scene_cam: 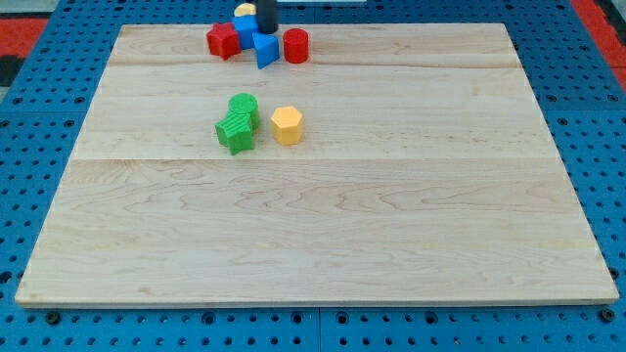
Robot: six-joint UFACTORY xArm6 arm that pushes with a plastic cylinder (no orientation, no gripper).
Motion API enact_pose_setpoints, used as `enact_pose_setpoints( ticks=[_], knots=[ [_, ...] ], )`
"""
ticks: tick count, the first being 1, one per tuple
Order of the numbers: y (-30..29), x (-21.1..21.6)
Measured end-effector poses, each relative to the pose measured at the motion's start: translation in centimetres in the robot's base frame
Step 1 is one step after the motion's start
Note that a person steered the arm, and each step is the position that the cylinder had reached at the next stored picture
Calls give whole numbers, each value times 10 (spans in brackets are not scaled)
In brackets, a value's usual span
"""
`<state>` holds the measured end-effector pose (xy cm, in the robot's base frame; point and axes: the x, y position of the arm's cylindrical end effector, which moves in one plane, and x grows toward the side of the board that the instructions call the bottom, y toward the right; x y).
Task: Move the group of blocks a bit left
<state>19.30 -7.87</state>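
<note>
Claw: the arm has no claw, only a straight dark rod, so nothing can open, close or hold.
Tip: the tip point(266, 32) is down on the pale wooden worktop point(391, 244), near its top edge, in the middle of a bunch of blocks.
Group: this bunch is most likely the group to move, because the tip is right in it.
Red chunky block point(223, 41): it is at the tip's left, close by, at the left end of the bunch.
Blue square-ish block point(245, 27): it is just left of the tip, and may be touching it.
Blue wedge block point(266, 51): it is right below the tip, toward the view's bottom.
Red round block point(296, 46): it is just right of the tip, a little apart from the blue wedge.
Small yellow block point(245, 10): it peeks out behind the blue square-ish one, up and left of the tip; its shape is hard to tell.
How far along: it looks early. The bunch sits left of the middle of the top edge, with lots of bare wood on its left. The red round block is on the wrong side of the tip for a push to the left.
Long line of the group: it runs side to side across the view, from the red chunky block to the red round block.
Which way it points: the blue wedge's thin end points to the view's bottom.
Other blocks: two green blocks point(238, 125) and a yellow six-sided block point(287, 125) sit well below the tip.
</note>
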Motion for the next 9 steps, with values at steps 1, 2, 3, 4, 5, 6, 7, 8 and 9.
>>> enact_pose_setpoints(
  ticks=[1, 2, 3, 4, 5, 6, 7, 8, 9],
  knots=[
    [7, 0],
    [-4, 11],
    [-7, 22],
    [-5, 26],
    [-2, 26],
    [-2, 26],
    [-1, 26],
    [0, 26],
    [1, 26]
  ],
)
